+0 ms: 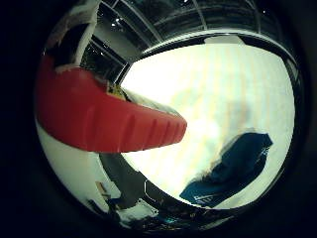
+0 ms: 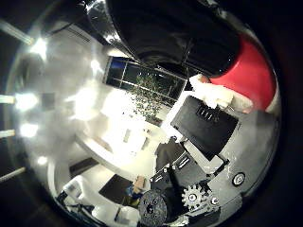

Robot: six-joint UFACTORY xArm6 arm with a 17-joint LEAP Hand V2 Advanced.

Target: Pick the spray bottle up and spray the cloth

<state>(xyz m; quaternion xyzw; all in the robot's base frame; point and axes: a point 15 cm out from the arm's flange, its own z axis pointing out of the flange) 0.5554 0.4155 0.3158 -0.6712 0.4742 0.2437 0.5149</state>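
Spray bottle up off the table, cloth waiting below!

The spray bottle (image 1: 106,121), red ribbed head close against the palm, looks rigid, smooth plastic, probably light; best held at the neck. The hand (image 2: 208,125) curls round it, fingers pressing its red top. Below the bottle, the blue cloth (image 1: 233,171) lies crumpled on the white table (image 1: 208,84).

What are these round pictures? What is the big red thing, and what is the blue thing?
Both pictures come from tiny cameras in the palm of a robot hand, one by its little finger and one by its thumb. The white, black and geared parts are the hand's own fingers. The big red thing is the trigger of a spray bottle. It fills much of the view because it is right against the palm, with a finger on it. The blue thing is a cloth, crumpled on a bright white table. The thumb-side picture mostly shows the room.
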